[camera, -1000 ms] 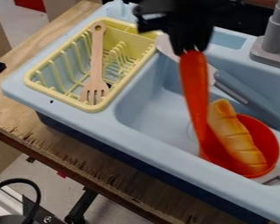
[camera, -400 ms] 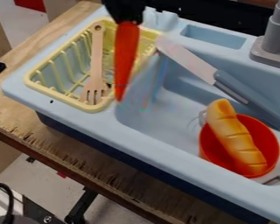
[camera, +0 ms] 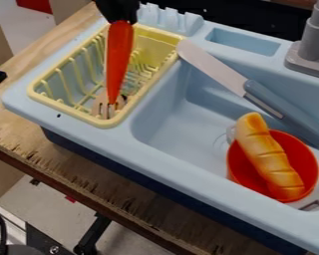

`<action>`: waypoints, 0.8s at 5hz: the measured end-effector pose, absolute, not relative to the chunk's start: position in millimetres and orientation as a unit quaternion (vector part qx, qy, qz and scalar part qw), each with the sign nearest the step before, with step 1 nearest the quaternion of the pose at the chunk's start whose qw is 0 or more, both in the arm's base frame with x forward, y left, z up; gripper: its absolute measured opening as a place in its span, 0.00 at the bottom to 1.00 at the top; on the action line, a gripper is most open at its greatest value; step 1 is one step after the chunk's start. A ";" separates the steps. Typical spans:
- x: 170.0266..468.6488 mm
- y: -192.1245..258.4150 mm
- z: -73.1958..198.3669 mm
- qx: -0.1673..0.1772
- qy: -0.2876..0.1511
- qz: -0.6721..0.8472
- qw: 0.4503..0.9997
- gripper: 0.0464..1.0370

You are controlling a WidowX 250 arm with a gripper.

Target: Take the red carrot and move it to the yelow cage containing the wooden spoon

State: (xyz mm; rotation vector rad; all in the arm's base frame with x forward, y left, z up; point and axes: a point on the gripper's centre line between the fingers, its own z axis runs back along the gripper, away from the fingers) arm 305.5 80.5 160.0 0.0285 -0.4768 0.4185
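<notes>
At the top left, the black gripper (camera: 122,21) is shut on the thick upper end of the red carrot (camera: 119,55). The carrot hangs tip down in front of the yellow cage (camera: 70,108), roughly over its middle. Behind the carrot lies the wooden spoon (camera: 99,103), a fork-ended one, mostly hidden; its pronged end shows beside the carrot's tip. Whether the tip touches the spoon or cage, I cannot tell.
Right of the cage is the blue sink basin (camera: 182,134). A toy knife (camera: 255,94) lies across its back edge. A red pot (camera: 308,162) holding a toy bread (camera: 268,154) sits inside, and a grey faucet (camera: 312,50) stands at the upper right.
The gripper has carried the carrot left, from above the sink basin to over the yellow cage. The carrot now covers much of the wooden spoon.
</notes>
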 end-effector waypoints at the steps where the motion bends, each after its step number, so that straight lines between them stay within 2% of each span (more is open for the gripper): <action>1: 304.8 82.7 145.0 0.039 -0.251 0.231 0.939 0.20; 2: 301.0 73.9 126.7 0.043 -0.258 0.215 0.941 0.20; 3: 306.5 66.9 112.4 0.064 -0.265 0.224 0.936 0.20; 4: 309.9 66.2 107.4 0.066 -0.258 0.229 0.936 0.25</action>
